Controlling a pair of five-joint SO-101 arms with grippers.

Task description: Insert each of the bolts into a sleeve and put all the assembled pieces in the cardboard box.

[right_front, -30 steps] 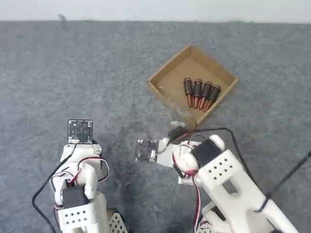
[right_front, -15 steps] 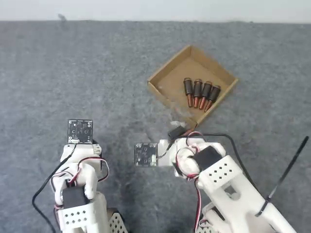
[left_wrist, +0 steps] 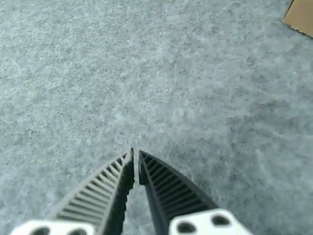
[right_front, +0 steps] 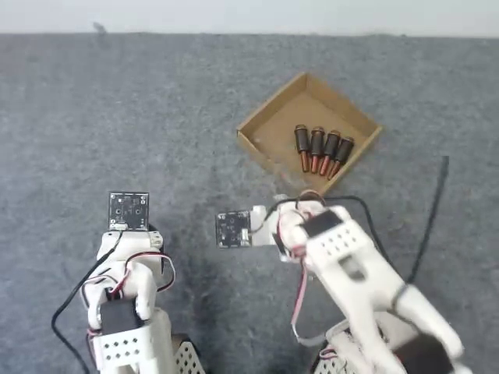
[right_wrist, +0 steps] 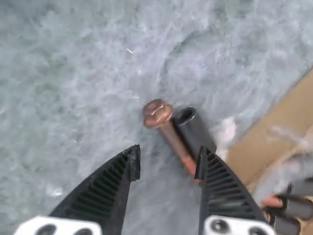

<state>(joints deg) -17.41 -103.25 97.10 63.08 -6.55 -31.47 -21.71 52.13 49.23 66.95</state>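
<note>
Cardboard box (right_front: 312, 109) lies open on the grey bench (right_front: 117, 117). Inside it four assembled pieces (right_front: 317, 142) lie side by side in one row, close against each other, with the copper tips toward the arms.

Just outside the box, beside its near wall, one loose bolt (right_wrist: 168, 134) of copper colour and one black sleeve (right_wrist: 194, 129) lie on the bench. They are side by side and seem to touch. The bolt is not inside the sleeve, and the sleeve is on the side closer to the box.

The right pincer (right_wrist: 167, 148) hangs over these two with its jaws wide apart and holds nothing. The shaft of the bolt lies between the two fingers; whether one finger touches the sleeve I cannot tell. The right arm (right_front: 343, 253) stands close to the near corner of the box.

The left pincer (left_wrist: 136, 154) is well apart from the box, over bare bench. Its jaws are almost together, only a thin slit between them, with nothing inside. The left arm (right_front: 129, 300) is folded back, far from the box.
</note>
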